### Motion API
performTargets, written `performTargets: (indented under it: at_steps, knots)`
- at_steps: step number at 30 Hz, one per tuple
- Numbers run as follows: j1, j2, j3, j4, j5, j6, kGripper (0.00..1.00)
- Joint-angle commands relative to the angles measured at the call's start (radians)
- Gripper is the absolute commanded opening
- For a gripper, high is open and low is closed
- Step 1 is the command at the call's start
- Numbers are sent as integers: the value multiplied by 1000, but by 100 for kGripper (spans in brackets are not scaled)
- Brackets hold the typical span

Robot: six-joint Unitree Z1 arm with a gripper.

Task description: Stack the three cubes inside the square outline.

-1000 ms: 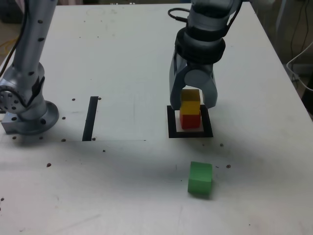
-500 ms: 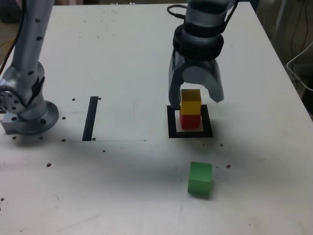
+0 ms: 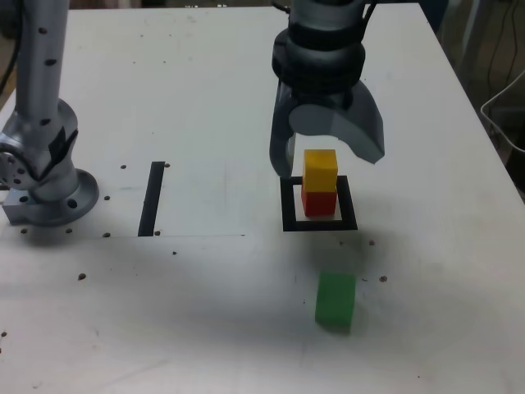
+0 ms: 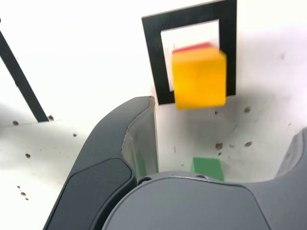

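Yellow cube (image 3: 320,169) sits on red cube (image 3: 318,202) beneath the wide-spread, empty end effector (image 3: 326,156).

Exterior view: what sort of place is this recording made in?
Probably a robotics lab bench: a bare white table marked with a black square outline and a black strip, with a robot arm's base mounted on it and cables hanging beside.

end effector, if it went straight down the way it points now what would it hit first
Probably the yellow cube atop the red cube: the end effector hangs open, pointing down just above it. Its fingers might instead straddle the stack; depth is unclear.
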Motion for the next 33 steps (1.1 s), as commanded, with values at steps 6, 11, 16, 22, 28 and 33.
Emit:
performTargets:
  at_steps: [6,11,16,22,28,33]
  knots:
    - [-97,-8,-27,19,-3,-52,99]
    - [-156,-1,-28,16,-9,-96,99]
    - [-211,28,-15,11,-2,-159,99]
    - [-251,83,-28,-15,-17,-182,99]
    - [-266,137,-33,-58,-37,-183,98]
    - [-281,167,-10,-135,-43,-183,100]
